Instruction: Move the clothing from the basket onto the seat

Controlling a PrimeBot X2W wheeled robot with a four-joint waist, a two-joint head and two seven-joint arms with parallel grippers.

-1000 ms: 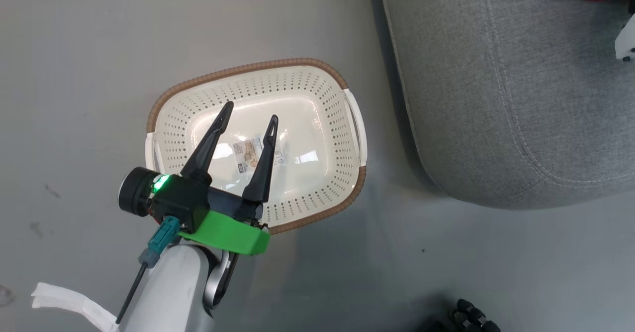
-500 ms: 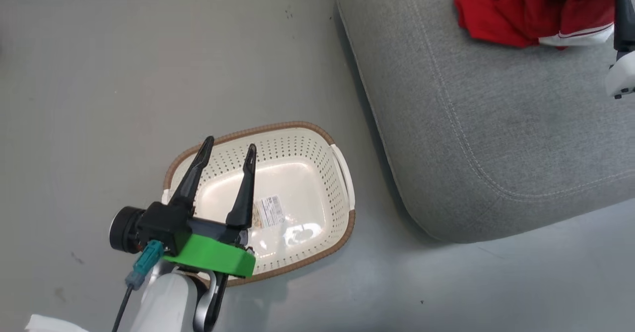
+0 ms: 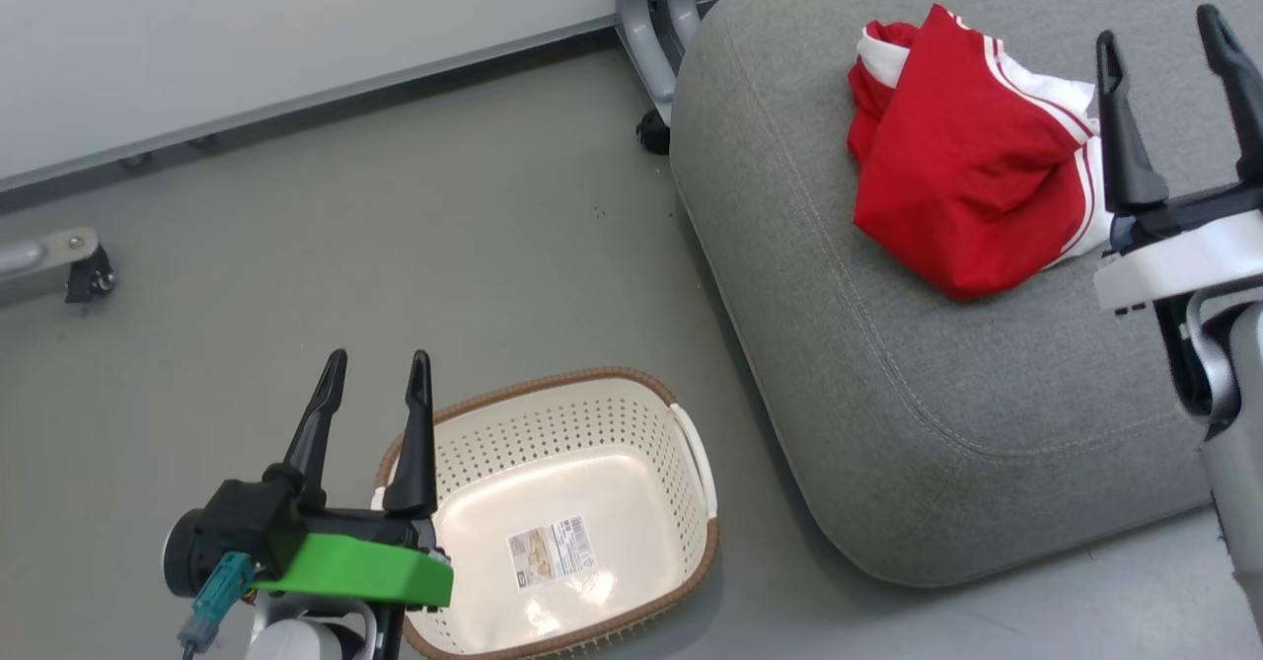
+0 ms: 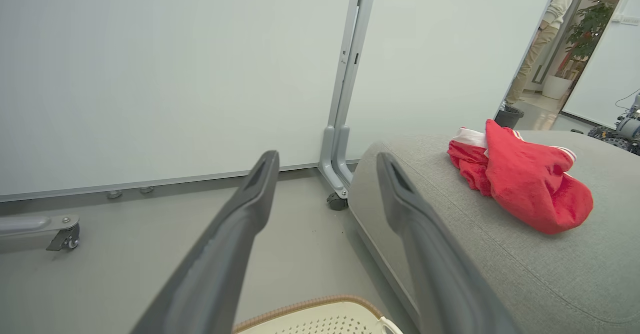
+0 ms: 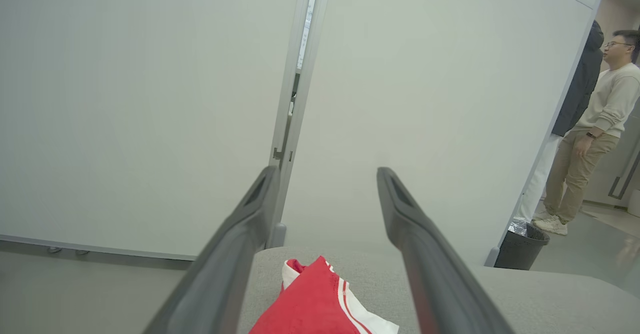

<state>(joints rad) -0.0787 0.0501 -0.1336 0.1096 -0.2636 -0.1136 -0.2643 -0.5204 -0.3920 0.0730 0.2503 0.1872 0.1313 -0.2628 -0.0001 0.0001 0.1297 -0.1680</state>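
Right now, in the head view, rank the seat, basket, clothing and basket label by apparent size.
1. seat
2. basket, close to the clothing in size: order of these two unsure
3. clothing
4. label

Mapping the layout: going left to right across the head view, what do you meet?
Black left tool → cream-white perforated plastic basket → bright-red, white-striped fabric clothing → black right tool.

Plastic and cloth
The basket (image 3: 553,423) is gleaming as glossy plastic; the seat (image 3: 888,394) is looking matt and woven; the clothing (image 3: 962,177), soft cloth.
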